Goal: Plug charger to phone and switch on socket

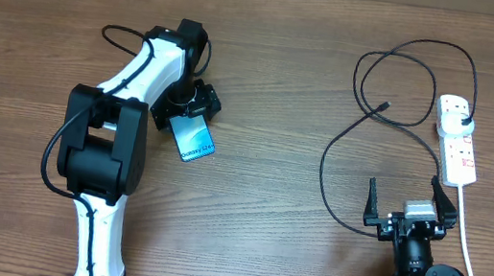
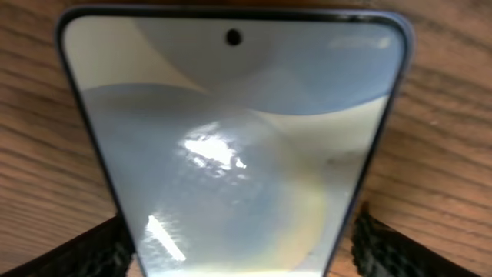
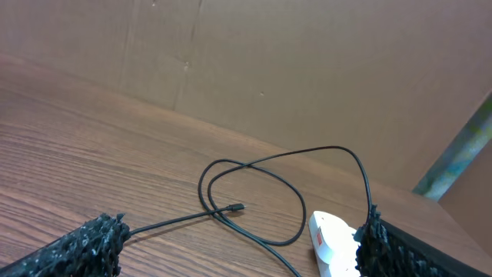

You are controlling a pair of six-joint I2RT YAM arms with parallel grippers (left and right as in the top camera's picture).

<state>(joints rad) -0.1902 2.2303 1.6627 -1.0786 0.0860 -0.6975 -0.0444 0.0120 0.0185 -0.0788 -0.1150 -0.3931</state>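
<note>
Black cable is the main hazard: the charger (image 1: 324, 159) sprawls in loose loops over the wooden table (image 1: 242, 244). Its plug (image 1: 463, 117) sits in the socket (image 1: 463, 161) at the far right. Its small connector (image 1: 384, 106) lies free among the loops, well apart from the phone (image 1: 193, 139). The left gripper (image 1: 187, 115) appears to have its jaws closed on the phone's long edges near one end, with the lit screen filling the wrist view. So short a hold on a slick body could let the phone pivot or slip once the connector pushes against it. The right gripper (image 1: 409, 209) stands wide open and holds nothing. Part of the cable seems to run beneath it, so a careless descent could pin or drag a loop and tug the plug out of the socket. A pinch on so small a connector may also seize it askew, so that it misses the port.
</note>
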